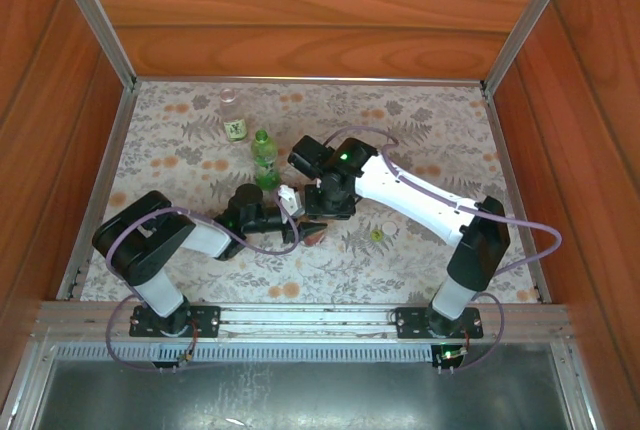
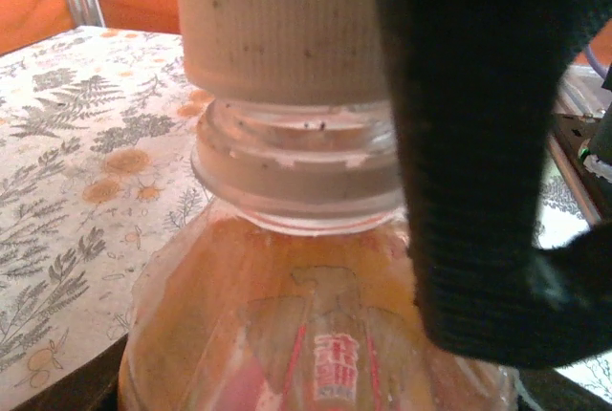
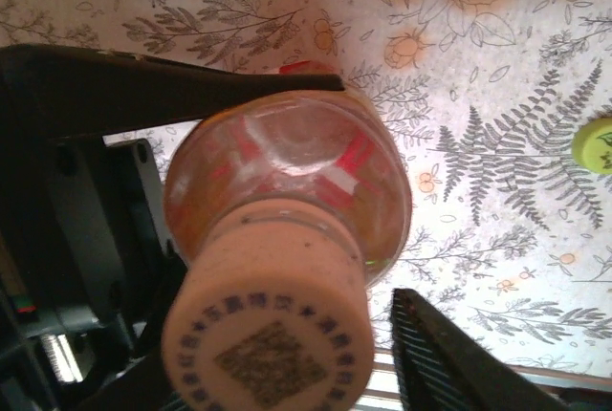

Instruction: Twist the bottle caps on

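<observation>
The bottle with reddish-amber liquid (image 2: 325,315) is held off the table, my left gripper (image 1: 272,216) shut around its body; one left finger (image 3: 143,86) presses its side. A white cap (image 3: 268,339) with a printed code sits on its neck (image 2: 287,158). My right gripper (image 3: 277,354) hovers around that cap, open, with a gap between the cap and its ribbed finger (image 3: 449,363). The green bottle (image 1: 264,158) and the clear labelled bottle (image 1: 233,115) stand upright behind. A yellow-green cap (image 1: 377,235) lies loose on the cloth to the right.
A flower-patterned cloth (image 1: 180,165) covers the table, which is walled by wooden panels and metal rails (image 1: 100,170). The two standing bottles are just behind and left of the grippers.
</observation>
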{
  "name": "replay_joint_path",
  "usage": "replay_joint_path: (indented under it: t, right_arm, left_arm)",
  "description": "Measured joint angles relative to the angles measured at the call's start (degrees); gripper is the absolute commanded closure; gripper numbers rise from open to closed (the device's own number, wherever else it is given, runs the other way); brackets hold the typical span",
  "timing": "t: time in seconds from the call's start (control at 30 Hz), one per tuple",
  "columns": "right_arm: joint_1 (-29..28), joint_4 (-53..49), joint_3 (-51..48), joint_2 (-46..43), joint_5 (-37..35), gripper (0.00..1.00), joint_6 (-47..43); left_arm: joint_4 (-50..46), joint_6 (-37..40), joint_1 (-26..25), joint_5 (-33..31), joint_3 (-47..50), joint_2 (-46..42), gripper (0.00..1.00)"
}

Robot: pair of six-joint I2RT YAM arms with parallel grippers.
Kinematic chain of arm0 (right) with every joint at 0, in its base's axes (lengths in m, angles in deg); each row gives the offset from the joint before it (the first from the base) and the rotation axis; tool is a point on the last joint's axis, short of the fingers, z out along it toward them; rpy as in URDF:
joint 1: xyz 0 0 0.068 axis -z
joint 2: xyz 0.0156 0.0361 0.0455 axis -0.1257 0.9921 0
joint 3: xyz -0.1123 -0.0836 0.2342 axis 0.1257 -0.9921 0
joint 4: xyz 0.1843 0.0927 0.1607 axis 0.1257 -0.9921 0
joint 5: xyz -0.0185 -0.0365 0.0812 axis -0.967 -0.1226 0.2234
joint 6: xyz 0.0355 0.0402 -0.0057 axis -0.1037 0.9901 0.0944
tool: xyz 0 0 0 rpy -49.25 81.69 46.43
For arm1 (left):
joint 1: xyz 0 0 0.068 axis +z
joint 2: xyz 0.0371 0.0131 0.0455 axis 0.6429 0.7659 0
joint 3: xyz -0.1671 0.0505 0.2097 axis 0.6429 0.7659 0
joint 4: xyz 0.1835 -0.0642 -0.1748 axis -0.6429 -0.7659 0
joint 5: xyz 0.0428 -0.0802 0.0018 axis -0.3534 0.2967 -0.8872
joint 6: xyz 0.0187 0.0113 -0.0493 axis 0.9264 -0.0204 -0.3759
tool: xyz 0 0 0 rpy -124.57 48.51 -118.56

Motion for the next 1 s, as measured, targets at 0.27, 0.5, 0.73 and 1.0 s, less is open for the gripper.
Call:
replay_joint_path:
  t: [0.27, 0.5, 0.73, 1.0]
  right_arm:
    - [0.09, -0.63, -1.4, -2.34, -1.33, 0.27, -2.93]
    - [-0.33, 5.09, -4.74, -14.71, -0.72, 0.26, -16.48]
    - [-0.17, 5.46, -4.46, -21.31, 2.47, 0.29, -42.58]
    - [0.17, -1.42, -1.7, -17.2, 5.14, 0.35, -73.2]
  left_arm:
    - [0.02, 0.11, 0.02, -0.15, 0.02, 0.0, 0.42]
    - [-0.04, 0.31, 0.55, 1.6, 0.02, 0.0, 0.42]
    - [-0.92, 1.18, 1.05, 8.22, 0.02, 0.02, 0.42]
    - [-1.57, 1.53, 1.16, 14.19, 0.02, 0.31, 0.42]
